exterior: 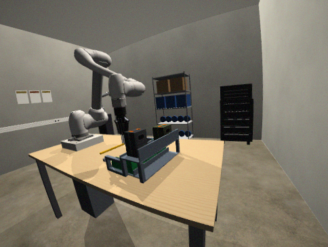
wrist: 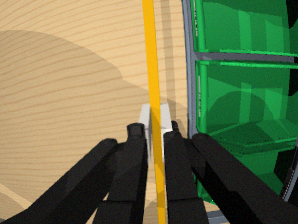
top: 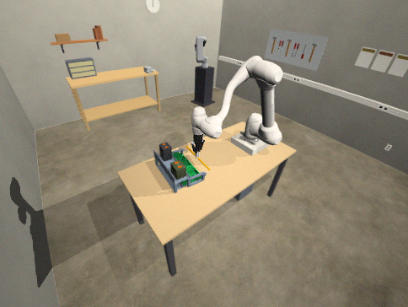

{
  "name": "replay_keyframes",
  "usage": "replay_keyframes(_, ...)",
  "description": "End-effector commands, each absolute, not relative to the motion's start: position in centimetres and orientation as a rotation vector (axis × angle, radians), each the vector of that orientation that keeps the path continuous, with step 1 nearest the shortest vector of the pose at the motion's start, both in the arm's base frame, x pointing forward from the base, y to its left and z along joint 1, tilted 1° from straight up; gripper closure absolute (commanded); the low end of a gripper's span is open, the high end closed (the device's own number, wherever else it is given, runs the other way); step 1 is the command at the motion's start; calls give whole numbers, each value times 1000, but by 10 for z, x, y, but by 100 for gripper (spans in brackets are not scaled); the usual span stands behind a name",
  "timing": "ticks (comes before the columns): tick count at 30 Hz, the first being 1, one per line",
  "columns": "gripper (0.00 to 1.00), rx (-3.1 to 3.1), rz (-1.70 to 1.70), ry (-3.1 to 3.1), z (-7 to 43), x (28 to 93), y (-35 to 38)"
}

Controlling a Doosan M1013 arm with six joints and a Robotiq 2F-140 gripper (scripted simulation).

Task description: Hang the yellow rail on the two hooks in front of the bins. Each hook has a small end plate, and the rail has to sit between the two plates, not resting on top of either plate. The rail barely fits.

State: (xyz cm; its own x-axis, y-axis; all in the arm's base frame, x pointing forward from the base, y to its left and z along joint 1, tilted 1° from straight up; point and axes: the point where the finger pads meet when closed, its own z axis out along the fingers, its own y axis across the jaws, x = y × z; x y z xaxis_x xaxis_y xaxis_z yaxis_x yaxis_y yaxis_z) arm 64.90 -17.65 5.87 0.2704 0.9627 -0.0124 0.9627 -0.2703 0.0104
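The hand (wrist: 154, 123) is pinching the yellow rail (wrist: 149, 50) between its nearly closed fingers. The rail is running toward 12 o'clock in the wrist view, apparently held just above the worktop (wrist: 67, 63). The green bins (wrist: 246, 56) are sitting just beside it at 3 o'clock.

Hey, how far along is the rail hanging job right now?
Done: the hand is shut on the yellow rail, gripping it partway along. In hand: the rail runs alongside the green bins, not on any hook. Left: carrying it over and seating it between the two end plates.
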Motion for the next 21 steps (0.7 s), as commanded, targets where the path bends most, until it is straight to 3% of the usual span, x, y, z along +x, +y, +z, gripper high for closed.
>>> replay_keyframes(1,90,2491,-5,1888,59,649,-176)
replay_keyframes(21,90,2491,-5,1888,55,665,-181)
